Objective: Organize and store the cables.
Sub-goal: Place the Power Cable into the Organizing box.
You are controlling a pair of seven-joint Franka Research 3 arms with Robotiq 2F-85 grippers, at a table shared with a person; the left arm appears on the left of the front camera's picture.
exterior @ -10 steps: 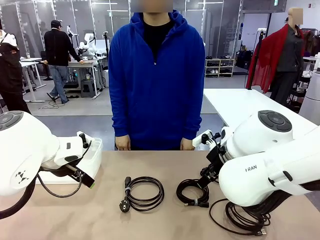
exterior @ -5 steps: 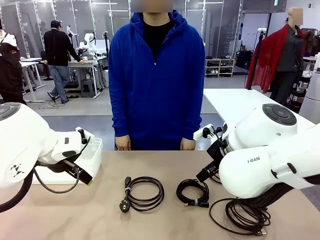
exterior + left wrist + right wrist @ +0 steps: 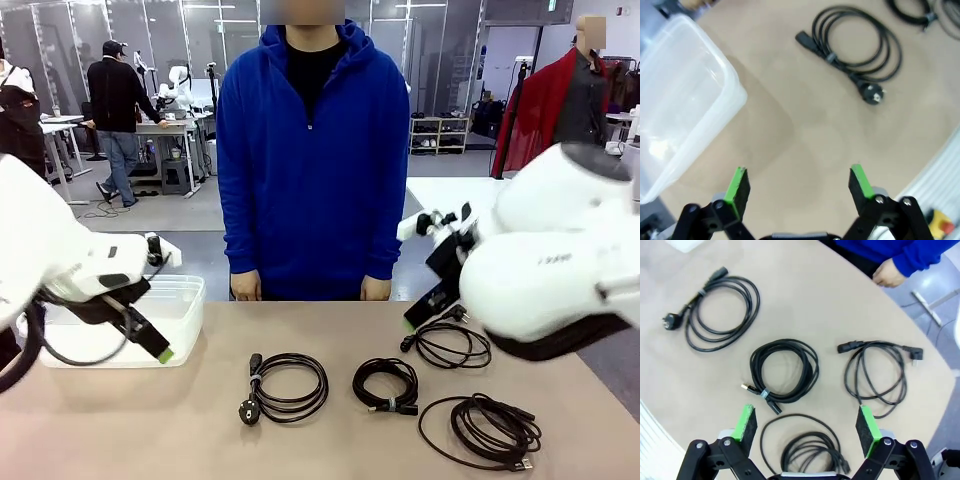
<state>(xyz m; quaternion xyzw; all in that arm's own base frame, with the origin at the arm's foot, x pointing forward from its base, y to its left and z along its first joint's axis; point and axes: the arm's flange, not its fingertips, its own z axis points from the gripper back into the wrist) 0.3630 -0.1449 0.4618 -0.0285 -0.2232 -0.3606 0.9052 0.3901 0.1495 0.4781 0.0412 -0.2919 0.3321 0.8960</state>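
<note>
Far left first — the clear bin sits on the desk against its left edge, up toward the far corner. My left gripper hangs over bare desk just beside the bin. Its jaws are spread wide, the green pads are well apart, and it is empty.

Moving right, the plug cable lies flat near the middle of the desk. It's a neat round coil with its round plug at the near-left side. Behind it, a person in a blue hoodie stands at the far edge, hands down by the desk's rim.

Next along, and apart from the plug cable, comes the small tight coil. It's bound on its near side by a tie or a clip, and I can't tell which at this size.

Further right there are two more. The loose coil lies toward the far edge, with chunky plug ends at its far side. The wide coil lies down by the near right corner.

My right gripper hovers above this right-hand group. Its jaws are wide and it grips nothing. In the wrist view the wide coil lies straight below, between my two fingers.
</note>
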